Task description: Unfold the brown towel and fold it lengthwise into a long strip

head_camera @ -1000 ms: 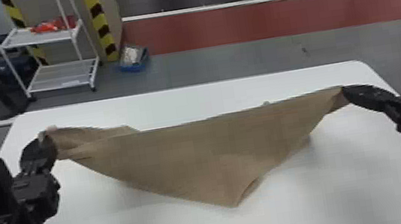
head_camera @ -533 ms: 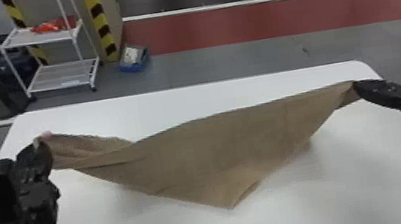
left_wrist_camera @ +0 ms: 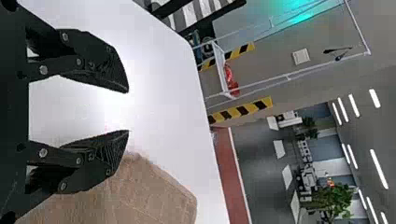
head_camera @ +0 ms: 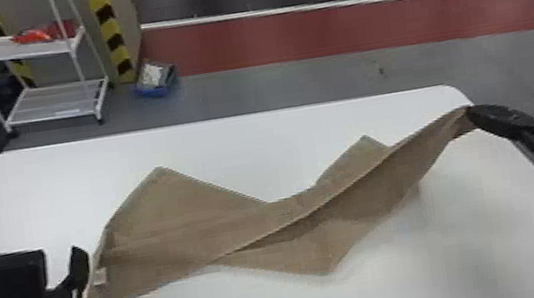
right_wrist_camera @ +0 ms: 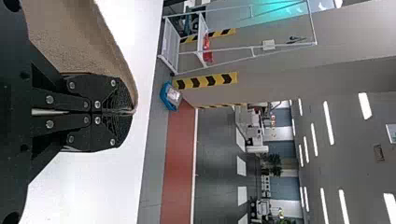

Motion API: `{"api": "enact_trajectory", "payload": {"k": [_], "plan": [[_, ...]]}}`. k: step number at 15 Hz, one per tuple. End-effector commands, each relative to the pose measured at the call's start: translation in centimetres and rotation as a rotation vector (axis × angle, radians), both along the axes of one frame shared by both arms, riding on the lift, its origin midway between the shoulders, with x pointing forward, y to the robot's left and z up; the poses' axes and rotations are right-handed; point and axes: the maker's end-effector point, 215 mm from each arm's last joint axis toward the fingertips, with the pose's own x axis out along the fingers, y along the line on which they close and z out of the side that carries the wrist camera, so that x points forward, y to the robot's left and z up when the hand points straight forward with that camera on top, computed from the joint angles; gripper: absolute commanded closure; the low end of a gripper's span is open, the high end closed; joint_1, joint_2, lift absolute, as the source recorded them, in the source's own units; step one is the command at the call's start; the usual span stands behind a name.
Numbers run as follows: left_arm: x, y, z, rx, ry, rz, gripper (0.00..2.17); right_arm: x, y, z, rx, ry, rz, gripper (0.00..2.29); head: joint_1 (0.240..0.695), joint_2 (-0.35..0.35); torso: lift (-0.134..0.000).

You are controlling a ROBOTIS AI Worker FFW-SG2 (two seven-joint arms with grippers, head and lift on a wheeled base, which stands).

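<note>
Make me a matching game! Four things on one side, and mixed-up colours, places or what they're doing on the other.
Things:
1. Right gripper
2. Table
3. Left gripper
4. Small bin

Matches:
A. Open, with nothing between its fingers
B. Blue, on the floor beyond the table
C. Shut on the brown towel
D. White, under the towel

Right pairs: 1-C, 2-D, 3-A, 4-B

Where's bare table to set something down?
Bare table: between the towel and the far edge, and nearer than the towel. Crowded: the towel's left end beside the left gripper, and its right end in the right gripper.
</note>
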Motion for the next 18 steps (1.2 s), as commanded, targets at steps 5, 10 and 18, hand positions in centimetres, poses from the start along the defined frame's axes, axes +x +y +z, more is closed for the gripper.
{"api": "enact_trajectory", "payload": {"k": [5,10,18], "plan": [[-1.0,-2.3,-1.3,-0.016,-0.006,-0.146,0.09,-1.2,-0.7,-1.4,0.010,0.041,-0.020,1.36,0.695,-0.068,-0.114],[-1.1,-9.9,4.7,-0.268,-0.167,-0.367,0.23,-4.4,-2.8,-2.7,0.037,0.047,-0.074,1.36,0.695,-0.177,-0.114],[-3.2,-7.2,-3.3,-0.211,0.039,-0.356,0.41,-5.4,-4.1,-3.1,0.033,0.034,-0.091,1.36,0.695,-0.226,-0.114]]}}
